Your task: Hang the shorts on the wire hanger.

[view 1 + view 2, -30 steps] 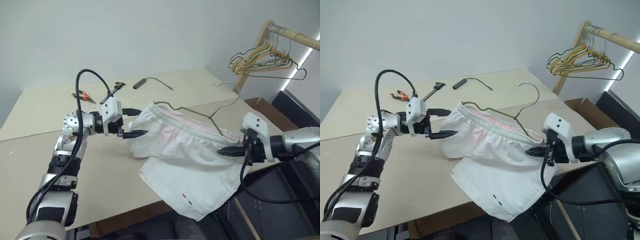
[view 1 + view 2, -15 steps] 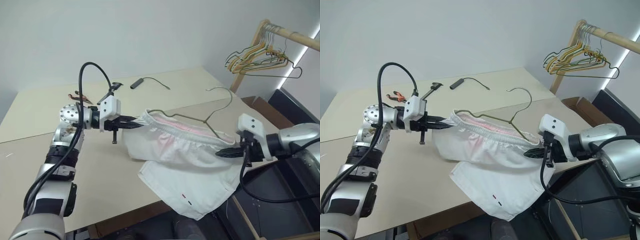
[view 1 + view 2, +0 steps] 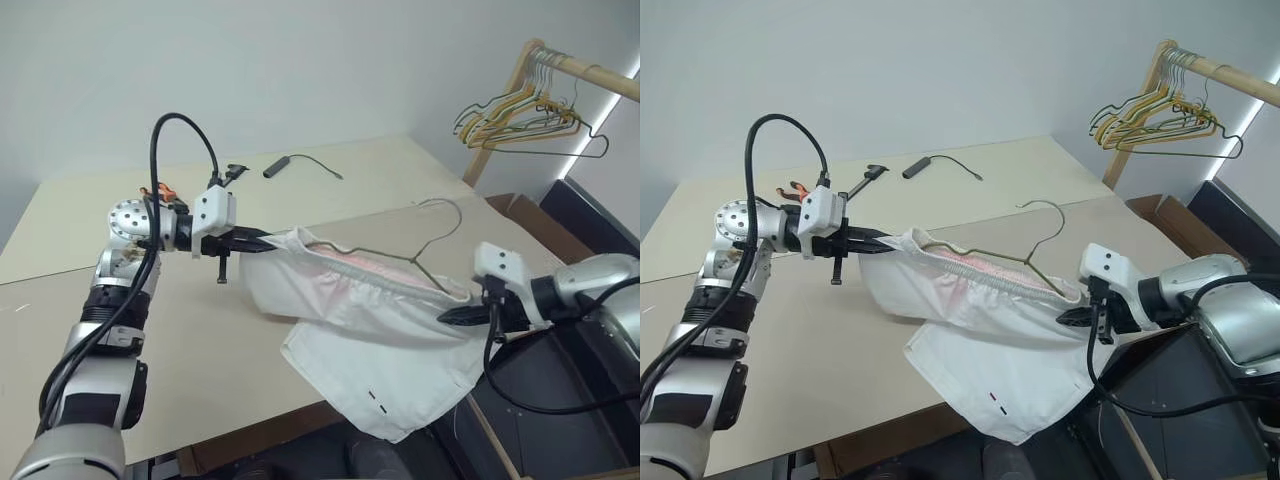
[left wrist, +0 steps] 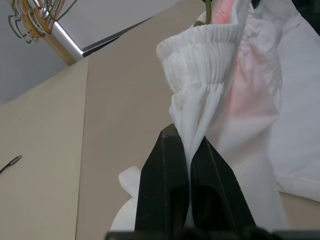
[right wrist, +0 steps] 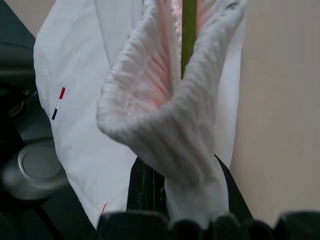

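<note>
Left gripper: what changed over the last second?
The left gripper, open beside the shorts a second ago, closed on the waistband's end, pulling it taut. The right gripper stays clamped on the other end; the wire hanger remains inside.

White shorts [image 3: 380,340], pinkish inside waistband, small dark dashes; olive-grey wire hanger [image 3: 400,255]; beige table [image 3: 200,340].
</note>
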{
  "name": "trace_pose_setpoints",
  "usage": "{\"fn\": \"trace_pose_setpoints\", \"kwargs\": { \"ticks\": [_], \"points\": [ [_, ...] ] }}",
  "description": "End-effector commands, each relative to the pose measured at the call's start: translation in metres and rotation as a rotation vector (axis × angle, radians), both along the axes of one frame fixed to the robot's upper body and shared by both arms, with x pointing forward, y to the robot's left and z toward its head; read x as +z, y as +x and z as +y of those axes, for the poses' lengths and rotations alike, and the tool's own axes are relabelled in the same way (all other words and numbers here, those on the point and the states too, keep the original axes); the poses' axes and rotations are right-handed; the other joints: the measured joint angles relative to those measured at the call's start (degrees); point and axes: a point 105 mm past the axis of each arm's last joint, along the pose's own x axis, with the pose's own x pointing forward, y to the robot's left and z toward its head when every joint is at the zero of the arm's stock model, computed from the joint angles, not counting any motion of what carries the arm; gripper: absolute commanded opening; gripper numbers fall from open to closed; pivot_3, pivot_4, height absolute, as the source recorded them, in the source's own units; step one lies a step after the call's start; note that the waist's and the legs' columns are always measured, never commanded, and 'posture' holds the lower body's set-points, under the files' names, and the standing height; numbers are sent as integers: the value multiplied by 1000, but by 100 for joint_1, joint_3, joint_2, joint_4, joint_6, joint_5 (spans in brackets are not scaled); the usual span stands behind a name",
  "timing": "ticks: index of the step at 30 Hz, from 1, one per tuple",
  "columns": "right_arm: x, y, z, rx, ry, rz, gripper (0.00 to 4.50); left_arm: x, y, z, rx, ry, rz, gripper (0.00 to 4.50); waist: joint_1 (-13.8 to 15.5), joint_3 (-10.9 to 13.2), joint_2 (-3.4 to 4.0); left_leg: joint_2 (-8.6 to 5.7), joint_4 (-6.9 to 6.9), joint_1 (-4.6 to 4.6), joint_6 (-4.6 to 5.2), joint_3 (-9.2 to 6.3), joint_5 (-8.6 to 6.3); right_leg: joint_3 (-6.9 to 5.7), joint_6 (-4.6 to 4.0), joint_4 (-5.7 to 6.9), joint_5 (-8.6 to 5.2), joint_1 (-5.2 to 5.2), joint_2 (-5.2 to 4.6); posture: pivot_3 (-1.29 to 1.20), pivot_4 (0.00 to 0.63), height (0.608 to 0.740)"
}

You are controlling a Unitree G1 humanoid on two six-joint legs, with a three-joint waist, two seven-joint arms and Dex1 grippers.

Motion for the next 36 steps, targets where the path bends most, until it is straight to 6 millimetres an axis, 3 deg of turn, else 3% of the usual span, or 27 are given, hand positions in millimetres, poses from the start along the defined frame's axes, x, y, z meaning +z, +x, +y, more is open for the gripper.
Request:
{"fn": "trace_pose_setpoints", "kwargs": {
  "ticks": [1,6,11,15,26,29,33,36],
  "points": [
    [7,3,-5,4,-61,-47,0,29,2,1,15,-58,-105,39,0,0,0,0,0,0,0,0,0,0,0,0,0,0,0,-225,0,740],
    [18,11,8,40,-32,-83,0,17,-10,-22,-92,-40,-85,39,-1,0,0,0,1,1,0,1,0,1,0,1,0,0,-1,-222,0,740],
    [28,13,14,61,-14,-110,0,-8,-15,-13,-126,112,-25,39,-4,0,0,1,-1,4,0,1,0,2,-1,2,0,0,3,-226,0,740],
    [29,13,14,58,-7,-107,0,-11,-13,-4,-99,151,1,922,-4,1,1,1,0,2,0,2,0,2,0,1,0,0,2,-229,0,740],
    [30,15,14,62,-10,-106,0,-2,-14,4,-45,95,-67,4483,0,1,1,2,0,1,1,2,-1,1,0,1,0,-2,-1,-215,0,740],
    [29,12,14,76,-14,-97,0,2,-11,4,-2,39,-65,4483,5,1,1,1,0,2,1,1,-1,1,0,3,0,-2,-2,-209,0,740],
    [29,13,15,85,-13,-93,0,-11,-19,-3,-53,74,-39,4483,19,1,1,1,0,2,1,1,0,1,0,4,0,-1,-3,-204,0,740],
    [32,14,15,92,-12,-94,0,-12,-18,-4,-61,88,-36,3887,28,1,1,1,0,2,1,2,0,0,0,4,0,-1,-3,-203,0,740]
  ]
}}
